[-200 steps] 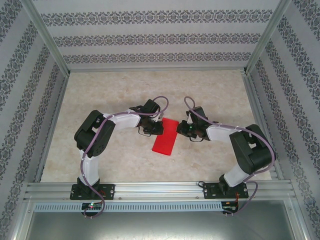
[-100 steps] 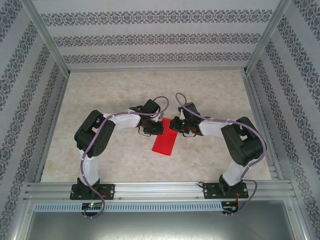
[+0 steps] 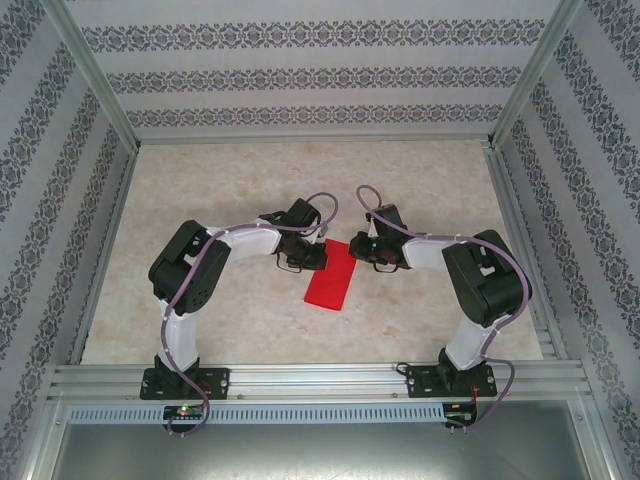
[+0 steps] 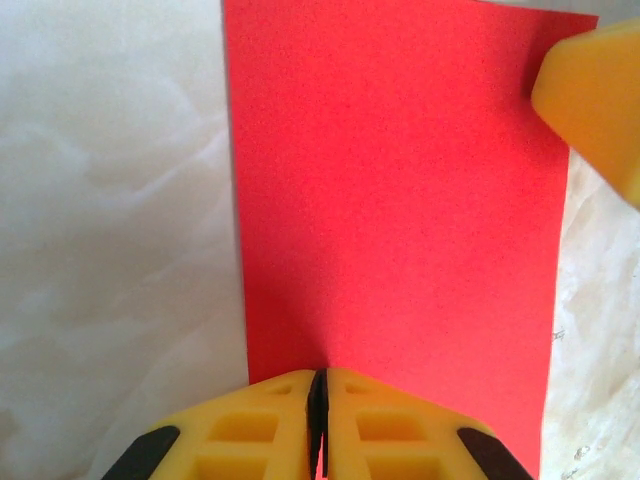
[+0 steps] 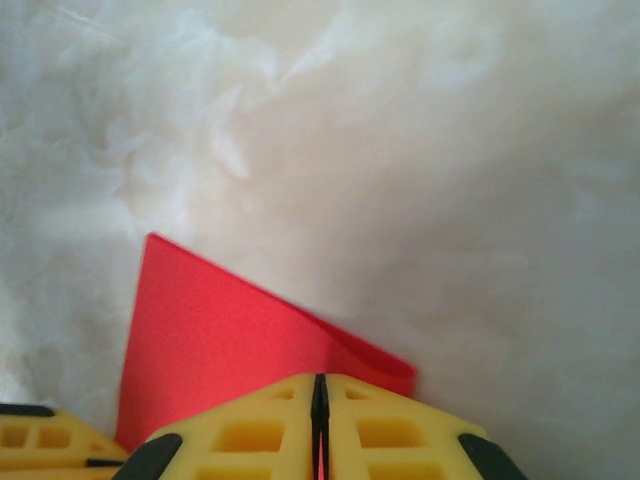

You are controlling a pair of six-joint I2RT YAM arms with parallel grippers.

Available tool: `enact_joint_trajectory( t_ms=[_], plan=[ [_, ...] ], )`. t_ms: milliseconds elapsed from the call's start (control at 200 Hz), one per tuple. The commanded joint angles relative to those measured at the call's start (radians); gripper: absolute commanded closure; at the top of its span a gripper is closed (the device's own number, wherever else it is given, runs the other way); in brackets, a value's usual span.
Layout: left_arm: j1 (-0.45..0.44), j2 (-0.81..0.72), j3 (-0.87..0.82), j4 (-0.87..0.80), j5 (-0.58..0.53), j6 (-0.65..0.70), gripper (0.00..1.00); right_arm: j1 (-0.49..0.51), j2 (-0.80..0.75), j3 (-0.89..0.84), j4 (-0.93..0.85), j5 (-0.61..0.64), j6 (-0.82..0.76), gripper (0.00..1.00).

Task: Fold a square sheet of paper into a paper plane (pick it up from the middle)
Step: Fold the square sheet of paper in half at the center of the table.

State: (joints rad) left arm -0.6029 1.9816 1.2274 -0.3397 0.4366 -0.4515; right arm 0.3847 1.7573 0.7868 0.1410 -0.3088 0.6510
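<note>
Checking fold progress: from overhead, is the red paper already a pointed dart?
No, the thin red paper sheet lies as a plain long rectangle with a straight near end, no pointed nose.

A lab test booth, shown by its aluminium frame (image 3: 320, 380), wallpapered walls (image 3: 320, 75) and marbled tabletop (image 3: 230, 180).

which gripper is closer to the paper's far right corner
Right. The right gripper sits at that corner of the red paper; the left gripper is at its opposite, left edge.
</note>
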Motion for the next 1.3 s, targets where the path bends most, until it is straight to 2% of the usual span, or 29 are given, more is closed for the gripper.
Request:
enact_joint_trajectory(
  t_ms=[0,175,330,525,729,989,1299],
  plan=[
    [-0.009,0.076,-0.066,-0.145,-0.142,0.030,0.86,-0.033,0.035,-0.038,0.045,0.034,-0.019,0.89],
    [-0.009,0.072,-0.071,-0.149,-0.145,0.033,0.86,-0.077,0.014,-0.068,0.078,0.011,-0.022,0.89],
    [-0.009,0.073,-0.067,-0.153,-0.143,0.033,0.86,-0.078,-0.071,-0.077,0.092,-0.016,-0.010,0.89],
    [-0.009,0.083,-0.055,-0.153,-0.136,0.031,0.86,0.010,-0.128,-0.066,0.108,-0.048,0.047,0.89],
    [-0.009,0.085,-0.055,-0.154,-0.136,0.031,0.86,0.078,-0.036,-0.063,0.183,-0.054,0.095,0.89],
    [-0.009,0.075,-0.064,-0.157,-0.140,0.037,0.86,0.064,0.036,-0.076,0.193,-0.044,0.061,0.89],
    [-0.009,0.079,-0.071,-0.156,-0.142,0.040,0.86,-0.030,-0.034,-0.168,0.189,0.052,0.021,0.90]
  ],
)
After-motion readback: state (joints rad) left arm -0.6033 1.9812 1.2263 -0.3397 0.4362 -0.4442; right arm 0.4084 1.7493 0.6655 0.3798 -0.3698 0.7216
